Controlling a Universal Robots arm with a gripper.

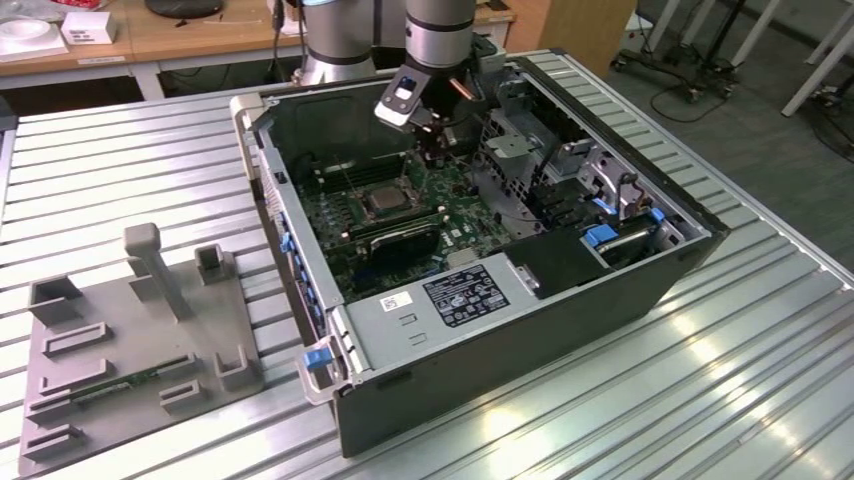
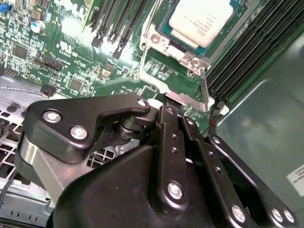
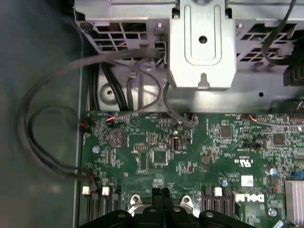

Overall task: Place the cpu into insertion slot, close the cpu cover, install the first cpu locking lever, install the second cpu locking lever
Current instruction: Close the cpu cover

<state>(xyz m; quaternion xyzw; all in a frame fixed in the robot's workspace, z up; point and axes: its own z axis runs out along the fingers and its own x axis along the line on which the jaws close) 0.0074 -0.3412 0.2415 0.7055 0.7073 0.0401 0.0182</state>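
Note:
The cpu [image 2: 204, 19], a pale silvery square chip, lies in the insertion slot [image 1: 380, 201] on the green motherboard inside the open computer case. The silvery cpu cover [image 2: 154, 45] stands open at the socket's side, and the chip lies uncovered. A thin metal locking lever [image 2: 205, 88] runs along one side of the socket. My gripper [image 2: 166, 100] is shut with nothing seen between its black fingers, its tip just off the socket's corner by the lever. In the exterior view the gripper [image 1: 434, 158] hangs inside the case, behind the socket. In the first wrist view the gripper [image 3: 161, 191] is low over the board.
Long black memory slots [image 2: 247, 52] flank the socket. A metal drive cage [image 3: 202, 42] and loose grey cables [image 3: 47, 118] stand beyond the board. The case walls [image 1: 274, 190] enclose the arm. A grey fixture plate [image 1: 134, 340] lies on the slatted table at the exterior view's left.

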